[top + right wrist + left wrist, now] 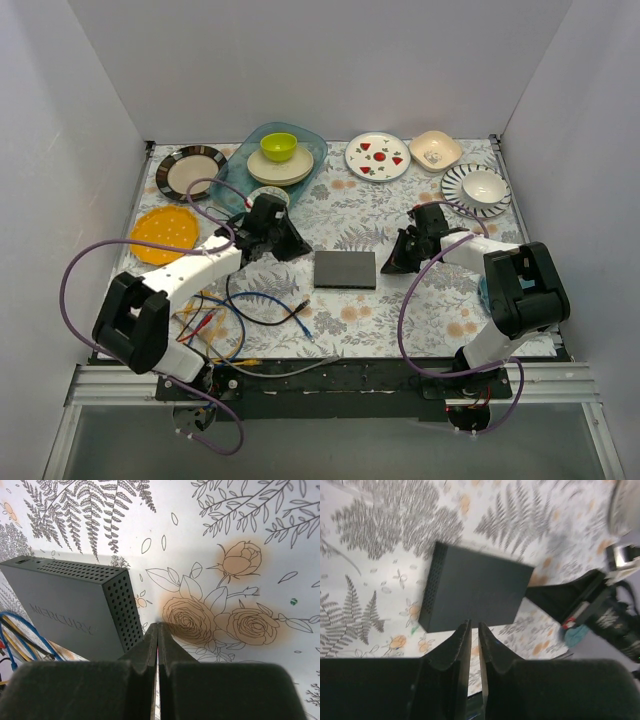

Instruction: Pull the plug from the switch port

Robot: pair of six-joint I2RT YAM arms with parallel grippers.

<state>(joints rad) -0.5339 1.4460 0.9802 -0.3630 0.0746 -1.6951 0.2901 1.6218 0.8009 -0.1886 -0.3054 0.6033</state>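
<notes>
the black switch [345, 269] is lying flat on the floral tablecloth [360, 215], mid-table between both arms. the left gripper [474, 625] is hovering beside it, fingers parted by a thin slit, holding nothing. the right gripper [157, 626] is pressed fully closed, empty, near the switch's other end.

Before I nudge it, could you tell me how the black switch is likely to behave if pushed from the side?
The switch lies flat and low on the tablecloth, so it would probably slide rather than tip. Its boxy, vented casing looks rigid, likely stiff to grip. Nothing appears plugged in, so little should hold it back.
</notes>
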